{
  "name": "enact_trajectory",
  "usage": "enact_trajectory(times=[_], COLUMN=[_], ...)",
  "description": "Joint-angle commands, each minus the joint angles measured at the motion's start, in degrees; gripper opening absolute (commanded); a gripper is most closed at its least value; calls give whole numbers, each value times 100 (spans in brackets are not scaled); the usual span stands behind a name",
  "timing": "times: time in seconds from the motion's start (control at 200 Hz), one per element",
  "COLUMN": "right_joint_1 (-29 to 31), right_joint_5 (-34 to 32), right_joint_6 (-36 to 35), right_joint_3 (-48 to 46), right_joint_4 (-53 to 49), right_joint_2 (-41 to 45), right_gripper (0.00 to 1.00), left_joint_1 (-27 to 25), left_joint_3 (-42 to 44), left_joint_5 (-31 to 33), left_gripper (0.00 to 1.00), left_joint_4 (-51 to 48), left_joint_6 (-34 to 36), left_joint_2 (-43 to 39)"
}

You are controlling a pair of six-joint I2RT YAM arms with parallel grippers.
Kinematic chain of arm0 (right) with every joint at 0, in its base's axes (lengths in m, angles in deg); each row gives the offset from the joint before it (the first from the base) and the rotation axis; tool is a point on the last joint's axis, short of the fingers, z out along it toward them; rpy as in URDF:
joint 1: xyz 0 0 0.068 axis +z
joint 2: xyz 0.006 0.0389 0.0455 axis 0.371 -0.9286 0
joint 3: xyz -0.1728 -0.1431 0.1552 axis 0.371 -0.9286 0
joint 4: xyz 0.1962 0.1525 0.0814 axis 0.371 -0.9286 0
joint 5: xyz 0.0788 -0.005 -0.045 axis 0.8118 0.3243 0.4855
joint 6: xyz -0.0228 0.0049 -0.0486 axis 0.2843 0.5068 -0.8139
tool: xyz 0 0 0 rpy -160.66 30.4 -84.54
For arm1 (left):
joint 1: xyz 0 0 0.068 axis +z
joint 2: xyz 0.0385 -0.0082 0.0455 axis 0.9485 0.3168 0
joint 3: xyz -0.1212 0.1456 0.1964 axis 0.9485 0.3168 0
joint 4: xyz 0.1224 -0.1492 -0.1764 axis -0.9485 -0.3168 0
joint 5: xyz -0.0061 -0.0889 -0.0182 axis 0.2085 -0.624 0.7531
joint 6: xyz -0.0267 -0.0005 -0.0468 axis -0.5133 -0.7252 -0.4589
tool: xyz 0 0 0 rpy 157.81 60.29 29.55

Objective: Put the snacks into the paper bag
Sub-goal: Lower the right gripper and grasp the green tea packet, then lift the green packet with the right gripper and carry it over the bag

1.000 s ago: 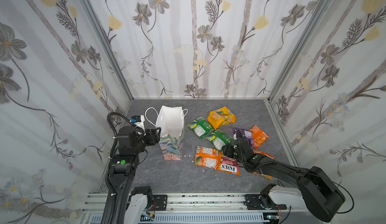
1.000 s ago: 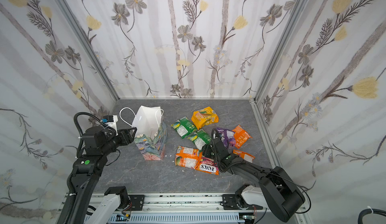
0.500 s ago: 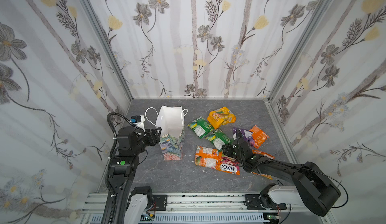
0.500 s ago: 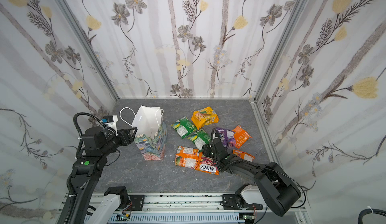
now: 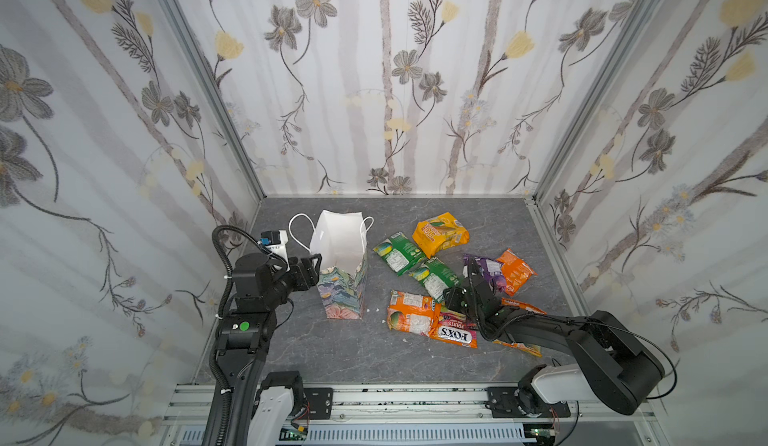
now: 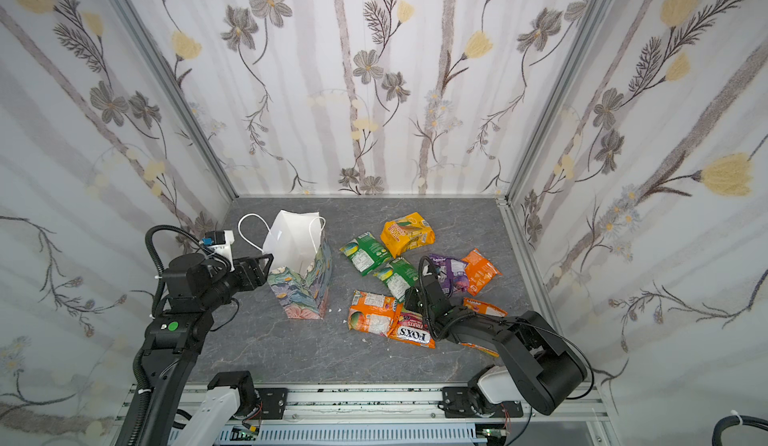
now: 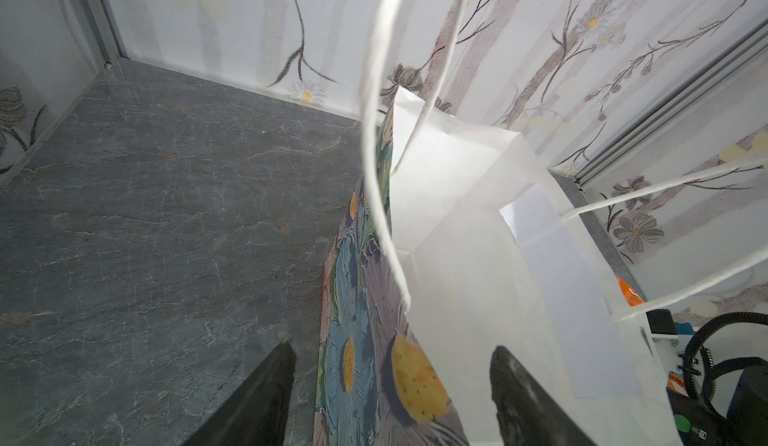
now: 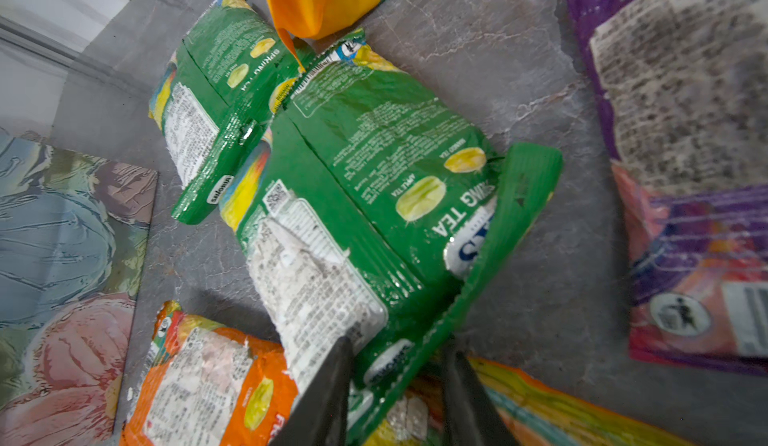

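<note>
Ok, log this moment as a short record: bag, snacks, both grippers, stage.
paper bag: upright, mouth open, left of the snacks; no packet seen inside
snacks: at least eight in view, all touching the table
green packet: near end between the right gripper's fingers
right gripper: closing on that packet's end
left gripper: open, one finger on each side of the bag's near wall
stage: packet being gripped, not yet carried to the bag
</note>
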Motion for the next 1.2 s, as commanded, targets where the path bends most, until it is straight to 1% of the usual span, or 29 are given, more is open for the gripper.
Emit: enact_trajectory(times=[0.0, 0.06, 0.11, 0.29, 0.5, 0.609, 0.804, 0.959, 1.104, 1.124, 1.199], right_joint_1=[-2, -1, -2, -2, -2, -2, -2, -2, 2, 0, -2], right_joint_5=[45, 38, 9, -164, -193, -54, 235, 284, 488, 507, 554], right_joint_6=[12, -20, -51, -252, -741, -977, -1180, -1333, -1471, -1496, -1588], right_joint_3=[108, 134, 140, 268, 605, 805, 1224, 1584, 1892, 2084, 2246], right_joint_4=[292, 271, 268, -19, -425, -551, -643, -865, -1121, -1148, -1245], right_joint_2=[-8, 34, 92, 348, 614, 705, 859, 1004, 1148, 1172, 1262], right_gripper=[17, 5, 0, 0, 0, 0, 0, 0, 0, 0, 0], left_joint_1=[4, 4, 8, 8, 8, 8, 7, 8, 7, 3, 6], left_joint_3=[-17, -25, -26, -34, -35, -36, -40, -43, -17, -25, -30], left_joint_5=[57, 118, 110, 96, 93, 82, 90, 73, 77, 71, 55], left_gripper=[74, 75, 75, 75, 75, 75, 75, 75, 75, 75, 75], left_joint_4=[105, 77, 72, 67, 67, 68, 85, 76, 128, 129, 116], left_joint_6=[54, 47, 47, 63, 72, 72, 80, 89, 72, 72, 72], left_joint_2=[-19, -13, -13, -4, 5, 1, 10, 18, 5, 12, 22])
